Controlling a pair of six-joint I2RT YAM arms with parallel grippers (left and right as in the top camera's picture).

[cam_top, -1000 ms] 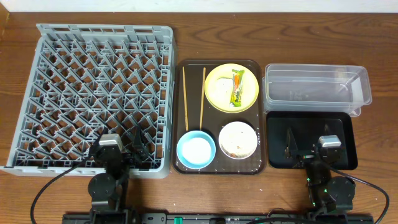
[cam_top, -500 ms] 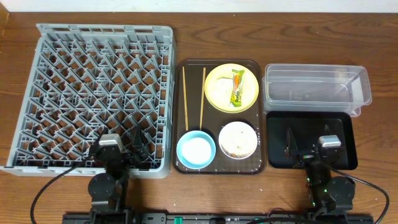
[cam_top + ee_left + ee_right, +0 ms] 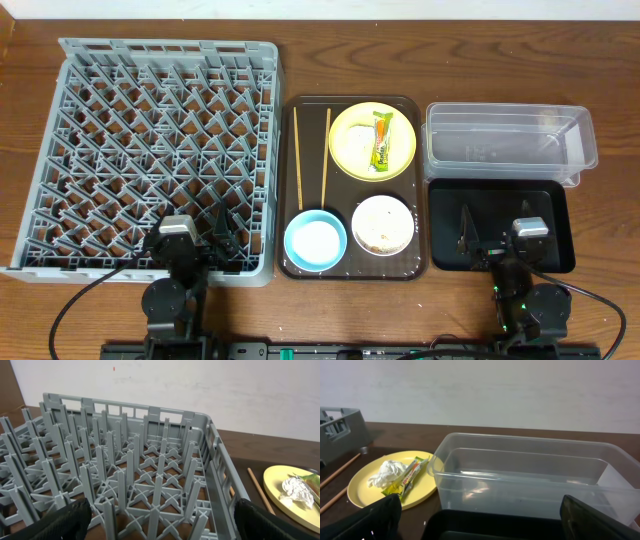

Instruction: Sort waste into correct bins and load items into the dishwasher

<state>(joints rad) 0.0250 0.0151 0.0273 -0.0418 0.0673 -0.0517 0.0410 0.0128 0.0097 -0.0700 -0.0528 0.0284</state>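
The grey dish rack (image 3: pixel 150 150) fills the left of the table. The yellow plate (image 3: pixel 355 150) holds the green-and-orange wrapper (image 3: pixel 381 142) and a white tissue (image 3: pixel 386 473). Two chopsticks (image 3: pixel 297 158) lie beside it. The light blue bowl (image 3: pixel 315 240) and the small white bowl (image 3: pixel 381 225) with crumbs sit in front. The clear container (image 3: pixel 507 143) and black tray (image 3: pixel 500 200) are at the right. My left gripper (image 3: pixel 195 237) is open and empty over the rack's near edge (image 3: pixel 160 510). My right gripper (image 3: pixel 495 238) is open and empty over the black tray (image 3: pixel 485 525).
A dark brown serving tray (image 3: pixel 350 270) holds the plate, bowls and chopsticks between the rack and the bins. The wooden table edge (image 3: pixel 90 300) runs along the front. A pale wall stands behind the table (image 3: pixel 495 390).
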